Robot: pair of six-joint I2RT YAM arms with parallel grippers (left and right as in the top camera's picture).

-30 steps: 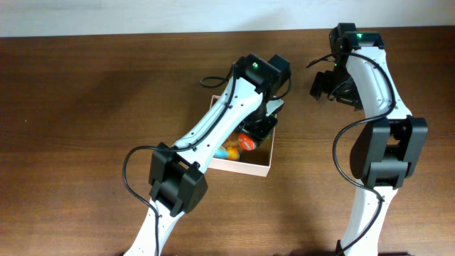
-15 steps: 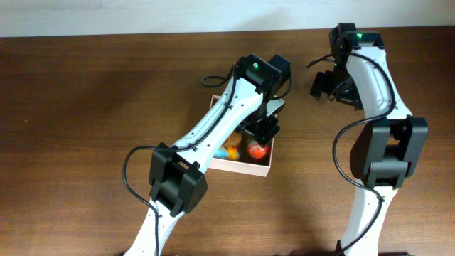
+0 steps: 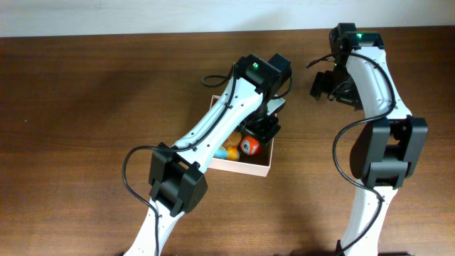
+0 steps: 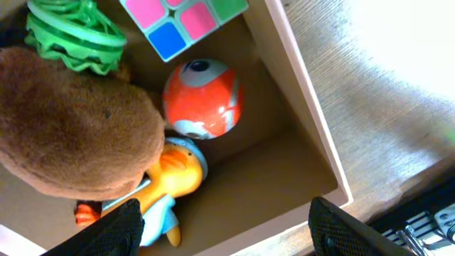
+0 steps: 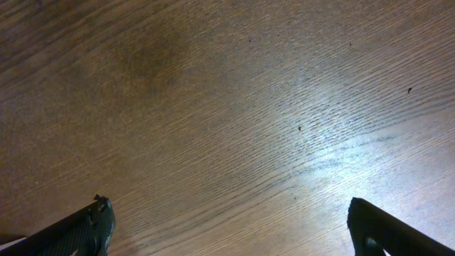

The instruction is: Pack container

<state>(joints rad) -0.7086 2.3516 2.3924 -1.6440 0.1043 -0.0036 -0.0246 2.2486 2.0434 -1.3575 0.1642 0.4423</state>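
**Left gripper hanging open above the filled container, right gripper open over bare wood**

The container (image 3: 245, 168) is sitting around the middle of the wooden worktop (image 3: 85, 107), slightly nearer the far edge than the near one. The left gripper (image 3: 261, 130) is hovering directly over its right-hand part, with its jaws spread wide and carrying nothing. In the left wrist view, the gripper (image 4: 231, 233) is looking straight down into the box, whose thin white wall (image 4: 298, 92) is framing a tan cardboard floor.

Five toys are lying inside, one of each:
- a fuzzy brown plush toy (image 4: 71, 135)
- a green ridged plastic piece (image 4: 71, 32)
- a puzzle cube (image 4: 185, 18) with flat coloured squares
- a yellow duck (image 4: 167, 181) with an orange beak, pressing against the plush
- a glossy round orange-and-white ball (image 4: 201, 98), lying just beside the duck

Further right, near the far edge, the right gripper (image 3: 327, 84) is hanging well apart from the container. Its jaws are also spread and empty, and its own camera (image 5: 234, 231) is showing only grained brown wood.
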